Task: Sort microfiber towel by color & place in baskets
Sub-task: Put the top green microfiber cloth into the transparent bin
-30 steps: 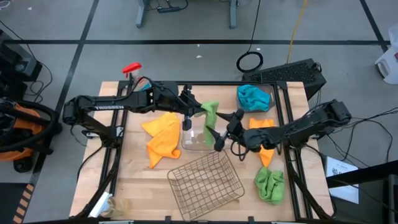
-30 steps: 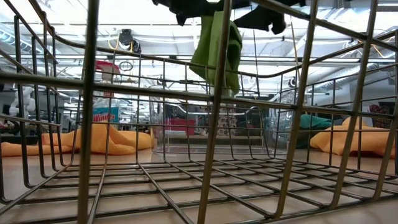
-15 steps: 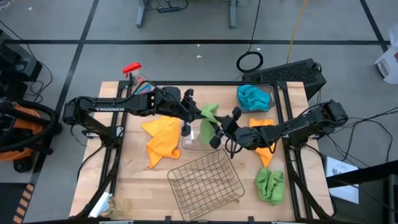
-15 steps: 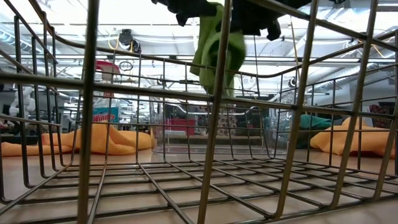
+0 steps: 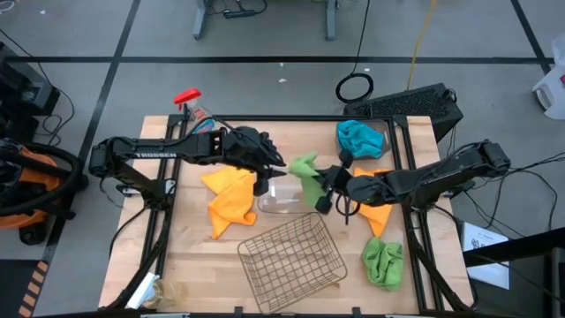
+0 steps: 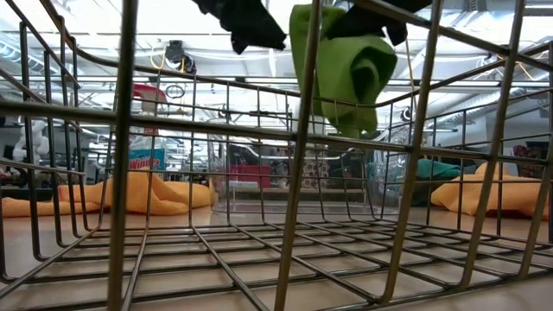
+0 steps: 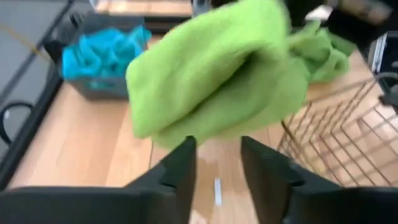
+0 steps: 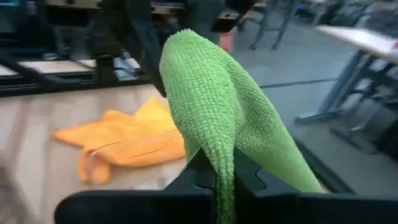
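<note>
A lime green microfiber towel [image 5: 305, 166] hangs in the air above the clear plastic basket [image 5: 281, 201] at the table's middle. My right gripper [image 5: 321, 182] is shut on it, coming from the right. My left gripper [image 5: 267, 174] stands open just left of the towel [image 7: 211, 93], with nothing between its fingers. A yellow-orange towel [image 5: 228, 194] lies flat on the table at the left, another [image 5: 375, 208] under my right arm. A second green towel [image 5: 382, 261] lies bunched at the near right. A teal-blue towel [image 5: 360, 139] sits in the dark basket at the far right. My right gripper pinches a fold of the green towel [image 8: 222, 167] between its two fingers. The fingers come about level from the table's right side. The towel is lifted clear of the table; it bulges over the fingers and hangs slack below them [image 6: 346, 73].
The copper wire basket [image 5: 265, 246] stands at the near middle, close in front of the clear basket. A spray bottle with a red trigger [image 5: 187, 97] is at the far left corner. Black frame rails [image 5: 408, 168] run along the table's sides.
My right gripper has shut on the green towel. My left gripper has opened and let go of the towel. The towel now hangs from the right gripper alone.
</note>
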You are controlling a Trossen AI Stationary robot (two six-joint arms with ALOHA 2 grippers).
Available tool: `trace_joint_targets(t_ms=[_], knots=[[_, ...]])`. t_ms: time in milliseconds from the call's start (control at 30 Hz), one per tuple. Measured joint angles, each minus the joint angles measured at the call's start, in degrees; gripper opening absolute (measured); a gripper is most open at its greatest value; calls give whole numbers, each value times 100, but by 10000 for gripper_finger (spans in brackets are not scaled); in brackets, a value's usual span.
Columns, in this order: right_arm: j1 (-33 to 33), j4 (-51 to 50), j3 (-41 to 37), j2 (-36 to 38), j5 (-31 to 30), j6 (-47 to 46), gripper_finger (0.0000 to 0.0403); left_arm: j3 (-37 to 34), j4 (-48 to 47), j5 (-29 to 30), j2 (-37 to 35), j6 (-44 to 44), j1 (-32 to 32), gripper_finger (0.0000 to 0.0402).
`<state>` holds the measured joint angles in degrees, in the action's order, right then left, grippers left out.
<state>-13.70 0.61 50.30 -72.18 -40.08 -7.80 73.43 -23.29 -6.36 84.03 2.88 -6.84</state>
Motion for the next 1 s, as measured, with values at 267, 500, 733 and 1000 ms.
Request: trace_joint_targets(t_ms=[267, 500, 733, 1000], knots=[[342, -527, 0, -177, 741, -375, 1, 0, -757, 76, 0, -809, 205, 235], [800, -547, -1, -417, 1641, -528, 1, 0, -968, 601, -2, -1079, 859, 240], [1335, -546, 0, -669, 2716, -748, 0, -136, -964, 1177, -9, -1319, 1622, 240], [1712, -629, 0, -1014, 3255, -1700, 0, -620, -814, 1761, -9, -1792, 2172, 240]])
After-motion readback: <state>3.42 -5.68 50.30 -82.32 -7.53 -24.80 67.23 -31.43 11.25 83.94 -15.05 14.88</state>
